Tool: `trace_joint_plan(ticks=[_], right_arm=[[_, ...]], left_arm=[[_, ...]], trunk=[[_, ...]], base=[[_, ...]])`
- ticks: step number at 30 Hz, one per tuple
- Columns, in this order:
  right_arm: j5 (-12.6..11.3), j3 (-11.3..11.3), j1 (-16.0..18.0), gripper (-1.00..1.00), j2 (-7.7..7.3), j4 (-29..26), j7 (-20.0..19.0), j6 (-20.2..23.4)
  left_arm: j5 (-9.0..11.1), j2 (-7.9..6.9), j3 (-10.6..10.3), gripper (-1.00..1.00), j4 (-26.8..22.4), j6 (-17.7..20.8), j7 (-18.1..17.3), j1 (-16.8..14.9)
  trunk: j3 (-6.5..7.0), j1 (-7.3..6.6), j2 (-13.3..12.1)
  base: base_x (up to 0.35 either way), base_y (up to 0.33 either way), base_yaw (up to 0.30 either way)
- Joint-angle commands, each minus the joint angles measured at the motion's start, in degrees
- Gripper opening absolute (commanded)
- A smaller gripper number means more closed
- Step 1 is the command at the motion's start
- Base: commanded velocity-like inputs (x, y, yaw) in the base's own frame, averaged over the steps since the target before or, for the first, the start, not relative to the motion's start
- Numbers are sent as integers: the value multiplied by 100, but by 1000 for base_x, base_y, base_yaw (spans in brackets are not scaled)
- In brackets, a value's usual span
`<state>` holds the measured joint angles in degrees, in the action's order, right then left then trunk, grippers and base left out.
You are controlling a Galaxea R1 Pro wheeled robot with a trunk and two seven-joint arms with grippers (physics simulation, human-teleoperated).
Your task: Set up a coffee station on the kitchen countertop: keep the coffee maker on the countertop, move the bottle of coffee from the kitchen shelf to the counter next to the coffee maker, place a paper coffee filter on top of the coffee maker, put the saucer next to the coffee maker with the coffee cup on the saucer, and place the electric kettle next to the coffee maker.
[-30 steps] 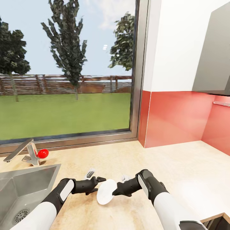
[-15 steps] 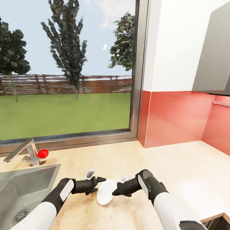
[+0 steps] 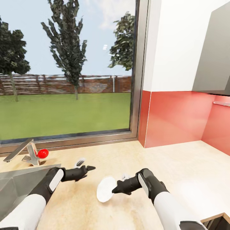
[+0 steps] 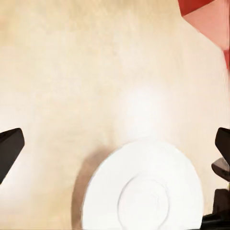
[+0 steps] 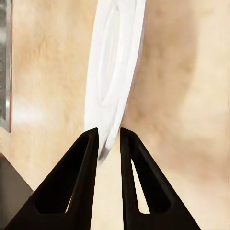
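So the right gripper (image 3: pixel 114 189) is pinching the saucer (image 3: pixel 105 189) by its rim, tilted just above the surface (image 3: pixel 179 166), while the left gripper (image 3: pixel 90 168) sits off to its side, spread wide.

a large window (image 3: pixel 67 70) with a grey metal frame looks out on a green lawn, tall dark trees, a wooden fence and a pale blue sky. to its right, a white wall (image 3: pixel 179 41) stands above a glossy red backsplash (image 3: pixel 179 118). a grey cupboard (image 3: pixel 213 54) hangs in the corner. daylight falls bright and even across the room.
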<state>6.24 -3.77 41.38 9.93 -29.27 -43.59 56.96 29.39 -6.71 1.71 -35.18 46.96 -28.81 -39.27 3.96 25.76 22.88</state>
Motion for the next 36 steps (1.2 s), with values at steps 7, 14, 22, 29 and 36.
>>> trace_joint_plan(ticks=[7,14,22,29,36], right_arm=[[66,-189,1,-100,-96,-1059,40,40],[54,-713,1,-100,-182,-1880,1107,-164],[50,-747,1,-100,-184,-2224,1146,-477],[45,-744,1,-100,-200,-2676,1112,-477],[44,-746,1,-100,-281,-2853,1101,-475]], left_arm=[[-10,-256,20,100,-1034,398,-13,-94],[-4,-355,-12,100,-1208,453,-17,-77],[-4,-349,-36,100,-1211,455,-19,-64],[-4,-344,-44,100,-1214,452,-19,-57],[4,-334,-48,100,-1219,454,-34,-56]], trunk=[[-4,2,4],[-4,2,4],[-4,2,4],[-4,2,4],[-4,2,4]], base=[[-16,0,0],[-272,0,0],[-336,0,0],[-337,0,0],[-337,0,0]])
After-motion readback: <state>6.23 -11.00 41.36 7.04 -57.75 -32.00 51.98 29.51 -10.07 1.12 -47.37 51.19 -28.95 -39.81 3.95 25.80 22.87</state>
